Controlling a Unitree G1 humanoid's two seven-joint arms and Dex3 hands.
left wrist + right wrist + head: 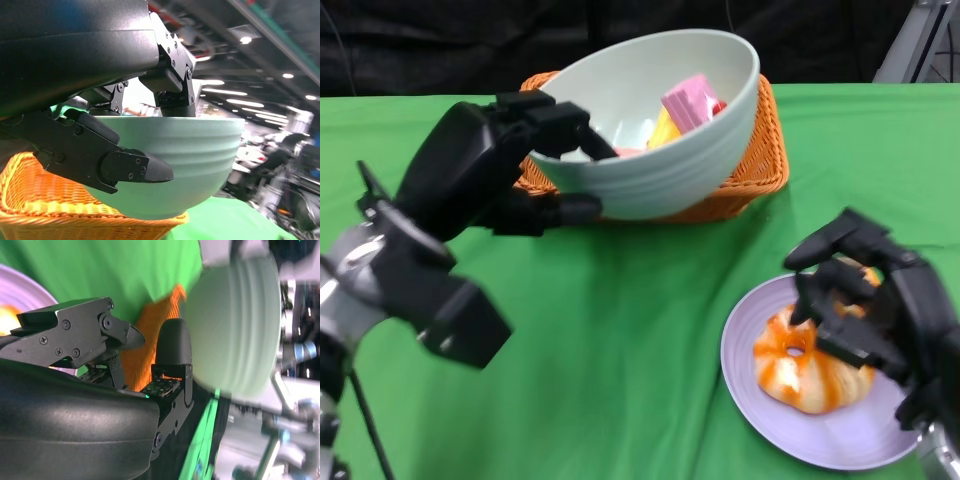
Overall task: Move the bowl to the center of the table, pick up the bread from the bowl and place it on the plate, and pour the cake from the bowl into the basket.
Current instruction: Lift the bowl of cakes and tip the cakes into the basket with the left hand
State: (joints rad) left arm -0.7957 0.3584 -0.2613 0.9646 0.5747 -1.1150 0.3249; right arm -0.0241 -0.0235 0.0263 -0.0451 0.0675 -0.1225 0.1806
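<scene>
At lower right, the right hand (865, 300) is hovering empty, fingers apart, over the bread (808, 368) lying on the plate (745, 385). Upper centre, the left hand (495, 165) is gripping the bowl (665, 170), tipping it over the basket (770, 150); the cake (688, 103) needs more tilt, I judge.

No text, label, brand, number or sign can be read in any of the three views. The pale green bowl (660, 130), the orange basket (760, 150), the purple plate (820, 430) and the black shells of both hands carry no print that I can make out. The hall behind the table in the wrist views is blurred, so any signs there perhaps exist but are illegible.
</scene>
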